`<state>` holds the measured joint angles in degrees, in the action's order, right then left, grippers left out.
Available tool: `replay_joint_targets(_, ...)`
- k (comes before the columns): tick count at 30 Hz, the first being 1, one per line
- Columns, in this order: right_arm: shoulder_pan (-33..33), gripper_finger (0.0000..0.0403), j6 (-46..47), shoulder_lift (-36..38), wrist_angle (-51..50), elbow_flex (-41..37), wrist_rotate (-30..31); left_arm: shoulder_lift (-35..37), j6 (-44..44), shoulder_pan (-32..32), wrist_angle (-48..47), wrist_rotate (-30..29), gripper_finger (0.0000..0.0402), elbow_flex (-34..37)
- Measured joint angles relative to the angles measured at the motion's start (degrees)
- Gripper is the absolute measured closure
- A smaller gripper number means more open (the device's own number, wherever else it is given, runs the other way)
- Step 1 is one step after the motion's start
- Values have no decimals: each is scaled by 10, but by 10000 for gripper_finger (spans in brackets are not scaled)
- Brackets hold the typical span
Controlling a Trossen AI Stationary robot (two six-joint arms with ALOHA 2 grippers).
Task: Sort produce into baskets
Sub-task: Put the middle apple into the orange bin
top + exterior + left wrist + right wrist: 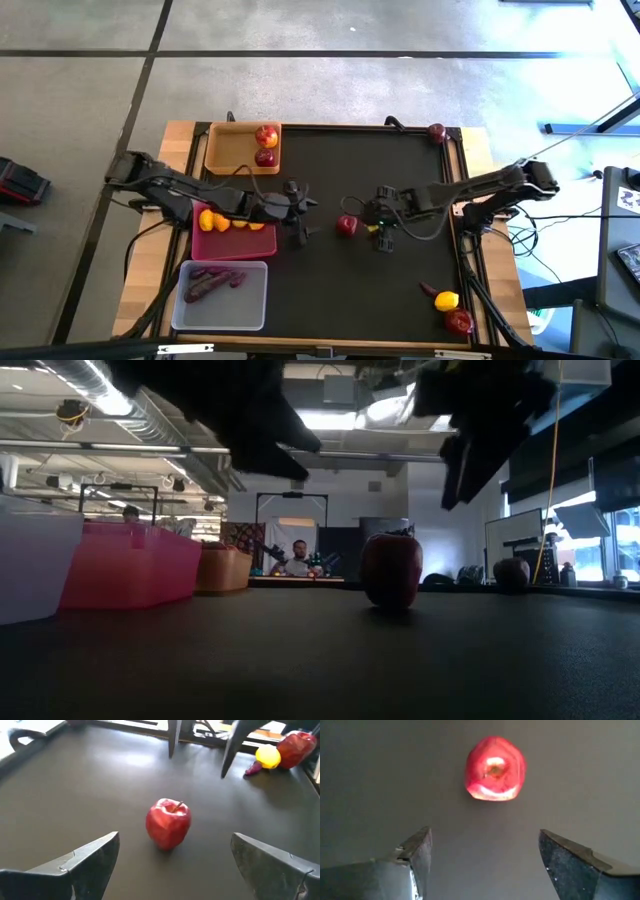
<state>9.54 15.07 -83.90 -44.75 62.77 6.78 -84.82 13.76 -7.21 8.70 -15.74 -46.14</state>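
One apple (347, 225) on mat between open left gripper (300, 215) and open right gripper (383, 232).

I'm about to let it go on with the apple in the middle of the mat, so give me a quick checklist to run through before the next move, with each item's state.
1. Middle apple free on the mat, nothing gripping it: ok.
2. Left end effector open, apple ahead of its fingers: ok.
3. Right end effector open beside the apple, not touching it: ok.
4. Tan tray has room, two apples at one end: ok.
5. Both end effectors flank the same apple, so which one takes it: cannot tell.
6. Path from apple to tan tray passes the left arm: not ok for the right arm.
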Motion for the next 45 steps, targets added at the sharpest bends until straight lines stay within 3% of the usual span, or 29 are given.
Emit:
replay_joint_targets(11, 105, 111, 85, 24, 18, -59, 133, -155, -73, 73, 43, 140, 23, -102)
replay_joint_targets(19, 135, 111, 143, 24, 14, -90, 162, -239, -103, 83, 45, 143, 23, -161)
replay_joint_targets(29, 135, 111, 151, 24, 17, -100, 168, -265, -95, 88, 50, 173, 23, -164)
replay_joint_targets(34, 134, 111, 161, 24, 17, -100, 168, -291, -97, 97, 83, 216, 25, -164)
replay_joint_targets(37, 133, 111, 162, 24, 17, -100, 169, -298, -94, 102, 85, 224, 46, -163)
replay_joint_targets(43, 133, 111, 163, 24, 21, -100, 187, -298, -98, 103, 91, 224, 137, -163)
replay_joint_targets(45, 133, 111, 163, 24, 22, -100, 191, -298, -101, 103, 91, 224, 140, -163)
